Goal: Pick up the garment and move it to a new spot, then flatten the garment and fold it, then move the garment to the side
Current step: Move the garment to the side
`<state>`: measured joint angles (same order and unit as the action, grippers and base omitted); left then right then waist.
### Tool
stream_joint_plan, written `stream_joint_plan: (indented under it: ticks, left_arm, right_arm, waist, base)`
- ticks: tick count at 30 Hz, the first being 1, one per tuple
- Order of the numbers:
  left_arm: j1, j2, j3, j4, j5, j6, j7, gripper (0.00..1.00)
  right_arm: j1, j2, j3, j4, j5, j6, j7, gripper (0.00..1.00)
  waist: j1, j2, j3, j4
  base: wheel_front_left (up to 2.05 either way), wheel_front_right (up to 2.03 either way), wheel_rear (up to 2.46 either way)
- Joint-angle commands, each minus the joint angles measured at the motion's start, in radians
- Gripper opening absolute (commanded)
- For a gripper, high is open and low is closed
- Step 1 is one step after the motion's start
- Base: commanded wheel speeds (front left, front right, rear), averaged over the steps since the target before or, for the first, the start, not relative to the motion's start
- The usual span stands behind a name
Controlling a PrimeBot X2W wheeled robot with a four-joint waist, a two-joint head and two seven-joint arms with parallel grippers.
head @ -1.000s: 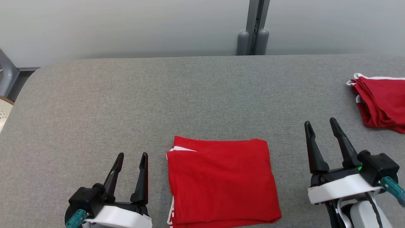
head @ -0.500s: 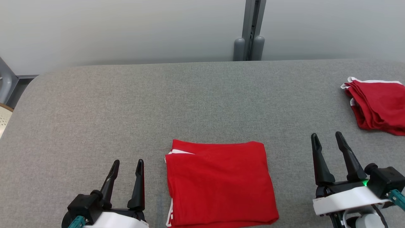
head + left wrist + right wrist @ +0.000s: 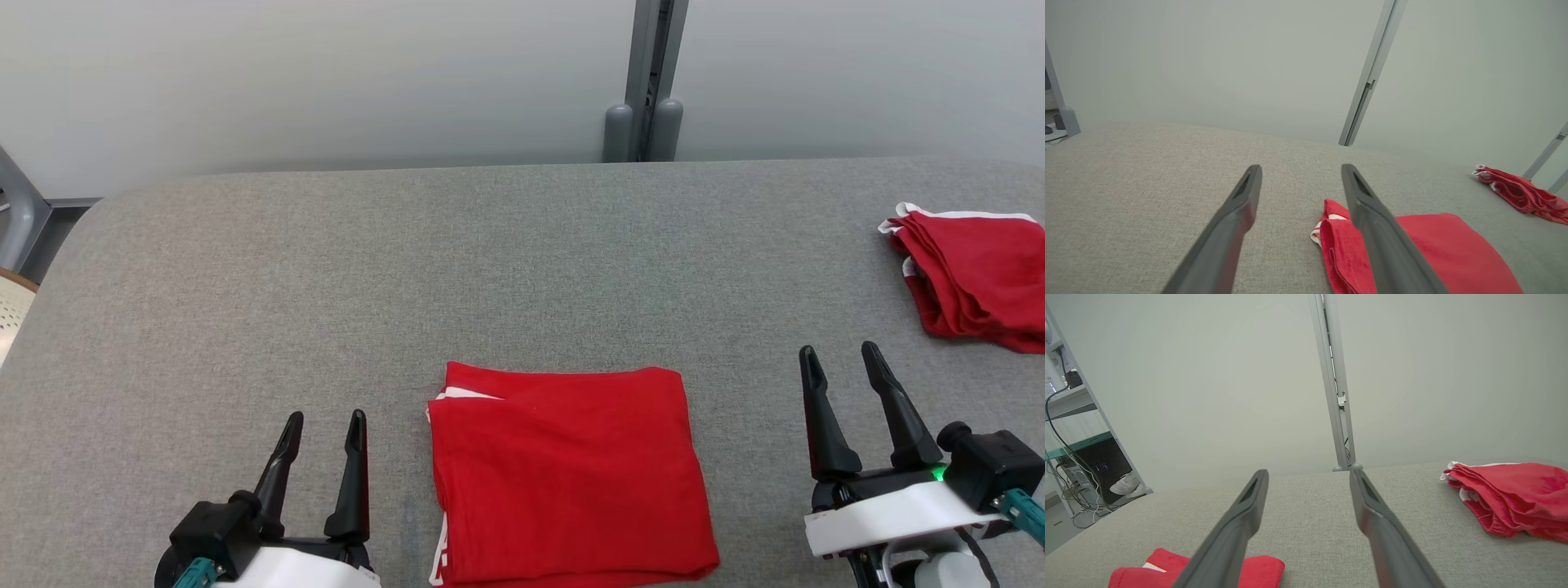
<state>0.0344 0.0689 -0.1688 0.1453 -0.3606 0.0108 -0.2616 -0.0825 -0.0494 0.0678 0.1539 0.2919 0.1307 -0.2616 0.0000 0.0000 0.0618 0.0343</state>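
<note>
From my head, the folded red garment (image 3: 571, 474) lies flat at the near edge of the grey table (image 3: 326, 269). It sits between my left gripper (image 3: 326, 416) and right gripper (image 3: 838, 349), both released, empty and clear of it. A second red pile (image 3: 971, 273) sits far right. My left wrist sees the garment just right of its spread fingers. My right wrist sees it near left, with the pile to the right.

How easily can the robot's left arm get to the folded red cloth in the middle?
Probably yes, quite easily. The left gripper is open, just beside the folded red garment on the grey table, with nothing between them. It should need only a small sideways move.
</note>
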Motion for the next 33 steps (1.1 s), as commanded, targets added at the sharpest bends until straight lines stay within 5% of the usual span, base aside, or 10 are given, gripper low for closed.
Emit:
stream_joint_plan:
  ticks: [1, 11, 18, 25, 33]
  left_arm:
    - [0.004, 0.0, 0.006, 0.002, 0.006, -0.003, -0.004, 1.0]
    - [0.002, -0.006, 0.019, 0.004, 0.019, -0.008, -0.004, 1.0]
    - [-0.007, -0.011, 0.015, 0.005, 0.02, -0.015, -0.004, 1.0]
    - [-0.017, -0.015, 0.005, 0.01, 0.011, -0.019, -0.004, 1.0]
    - [-0.027, -0.016, -0.013, 0.015, -0.006, -0.019, -0.004, 1.0]
  right_arm:
    - [-0.002, -0.003, -0.002, 0.004, 0.002, 0.0, -0.004, 1.0]
    - [-0.01, -0.004, -0.009, 0.082, -0.054, 0.0, -0.003, 1.0]
    - [-0.051, -0.003, 0.036, 0.204, -0.096, 0.0, 0.147, 1.0]
    - [-0.086, -0.005, 0.114, 0.254, 0.04, 0.0, 0.32, 1.0]
    - [-0.143, -0.093, 0.177, 0.277, 0.178, 0.0, 0.483, 1.0]
  waist:
    - [0.0, 0.0, 0.0, 0.0]
    - [0.0, 0.0, 0.003, 0.003]
    - [0.0, 0.0, 0.012, 0.017]
    - [0.0, 0.0, 0.026, 0.043]
    - [0.0, 0.0, 0.057, 0.095]
  base:
    - [0.0, 0.0, 0.0]
    - [0.0, 0.0, 0.0]
    - [0.0, 0.0, 0.0]
    - [0.0, 0.0, 0.0]
    - [0.0, 0.0, 0.0]
